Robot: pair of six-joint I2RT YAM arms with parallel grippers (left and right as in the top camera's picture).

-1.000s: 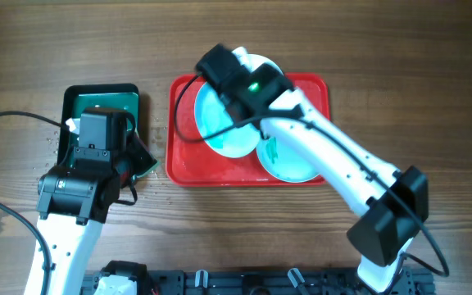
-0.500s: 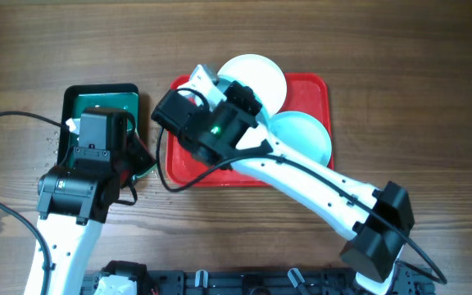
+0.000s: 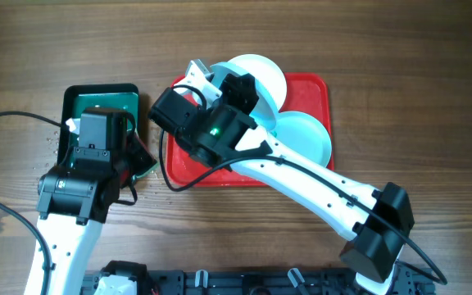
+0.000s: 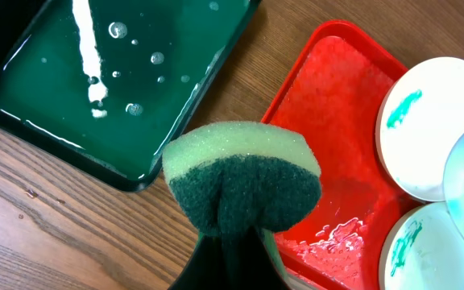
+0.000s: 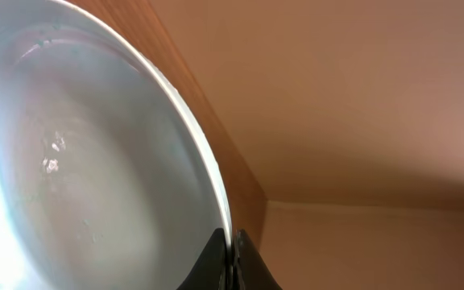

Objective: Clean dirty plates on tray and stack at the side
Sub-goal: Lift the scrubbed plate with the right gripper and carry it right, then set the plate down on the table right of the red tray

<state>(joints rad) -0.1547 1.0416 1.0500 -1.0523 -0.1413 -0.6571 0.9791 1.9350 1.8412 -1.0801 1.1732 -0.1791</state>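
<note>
Overhead and wrist views of a two-arm plate-cleaning scene on a wooden table (image 3: 408, 57). The red tray (image 3: 319, 88) lies at centre, its floor wet with droplets. Two dirty plates rest on it: a white plate (image 3: 260, 72) at the far edge and a pale turquoise plate (image 3: 306, 135) at the near right corner. In the left wrist view each shows a teal smear. The right arm reaches across the left half of the tray. The right gripper (image 5: 232, 251) has its fingers closed tight on the rim of a third plate (image 5: 95, 161), which is held steeply tilted and clear of the tray floor. Its edge appears at the right margin of the left wrist view, overlapping the other two plates. The left gripper (image 4: 234, 246) pinches a sponge (image 4: 240, 181), yellow-green foam wrapped in a dark green scouring layer. The sponge is above the gap between the red tray and the dark green tray (image 3: 97, 97), which holds shallow water.
</note>
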